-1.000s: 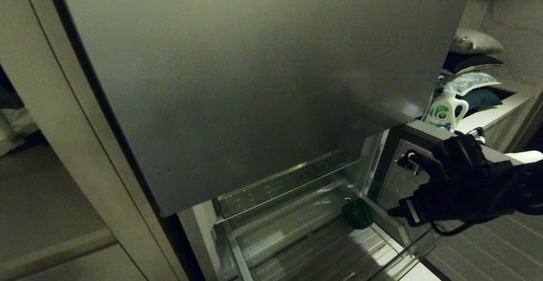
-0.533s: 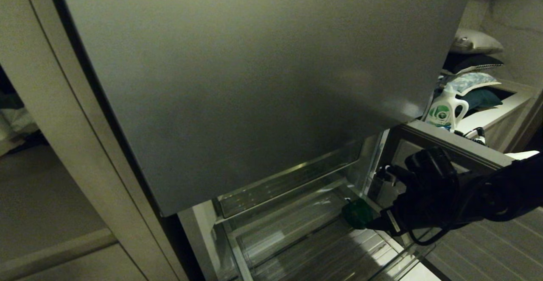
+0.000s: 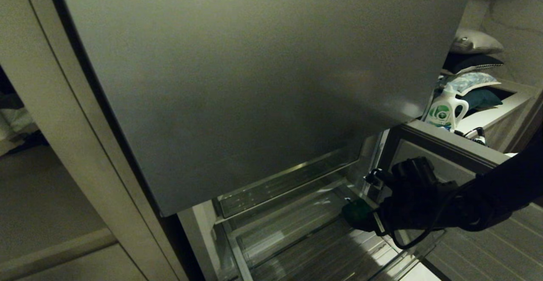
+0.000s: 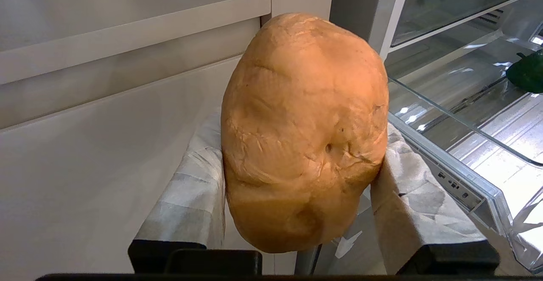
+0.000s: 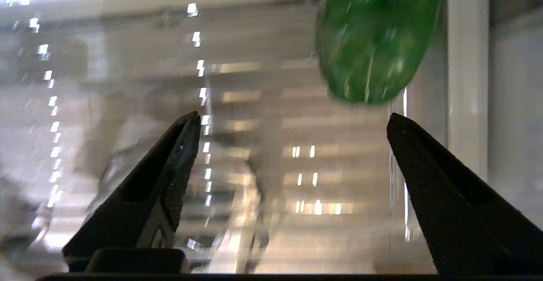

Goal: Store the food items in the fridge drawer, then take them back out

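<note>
Reaching into the drawer (image 3: 297,238) from its right side, my right gripper (image 5: 292,120) stands wide apart with nothing between its fingers (image 5: 169,166). The pepper (image 5: 375,39), glossy and dark green, lies just past the fingertips, nearer one finger than the other, and no finger touches it in the wrist view. From the head view the pepper (image 3: 356,213) rests on the ribbed floor by the drawer's right wall, with my right gripper (image 3: 377,223) close beside it; whether they touch there I cannot tell.

My left gripper (image 4: 297,162) is outside the head view. Its padded fingers (image 4: 195,179) are closed on the bread (image 4: 303,132), one pad pressing each side, and the orange-tan loaf stands upright between them. It is held outside the fridge, beside a pale cabinet (image 4: 106,115), and the open drawer (image 4: 488,145) shows to one side with the pepper (image 4: 526,73) at its far edge.

Above the drawer hangs the grey door (image 3: 254,82). A white jug (image 3: 443,109) stands on a counter (image 3: 488,122) beyond.
</note>
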